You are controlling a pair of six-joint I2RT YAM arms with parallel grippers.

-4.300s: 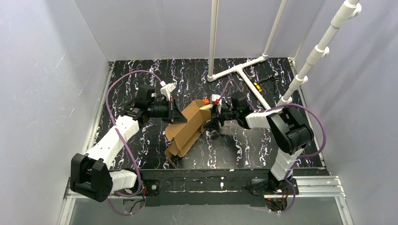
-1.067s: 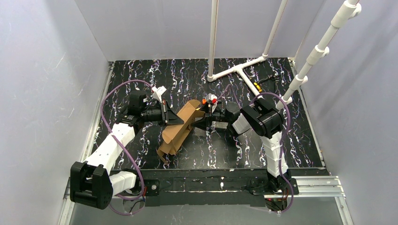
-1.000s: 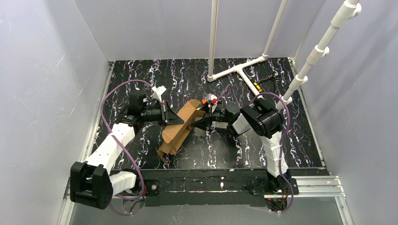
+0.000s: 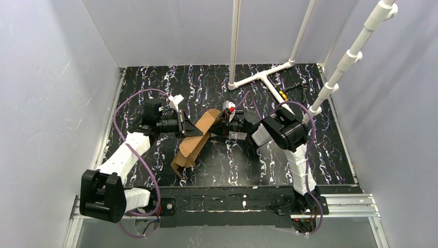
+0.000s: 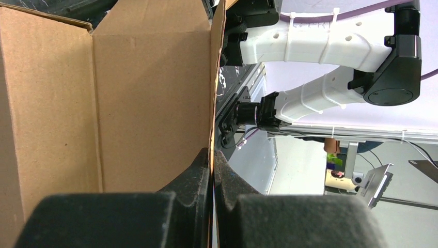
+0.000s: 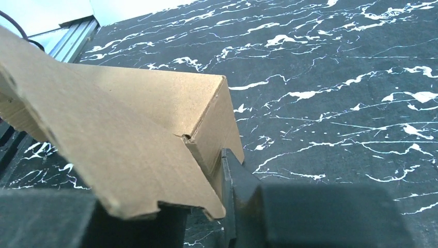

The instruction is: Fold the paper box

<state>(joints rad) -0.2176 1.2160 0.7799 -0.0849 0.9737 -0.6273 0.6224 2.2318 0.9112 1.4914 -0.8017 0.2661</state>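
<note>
Left gripper [image 5: 212, 155] and right gripper [image 6: 214, 165] each clamp the plain brown corrugated cardboard box [image 4: 199, 135]; fold slowly along the crease.

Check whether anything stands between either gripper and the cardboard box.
Nothing visible does. The left gripper is shut on an upright edge of the box, and the right gripper has a folded corner of it between its fingers, so both are in direct contact.
</note>
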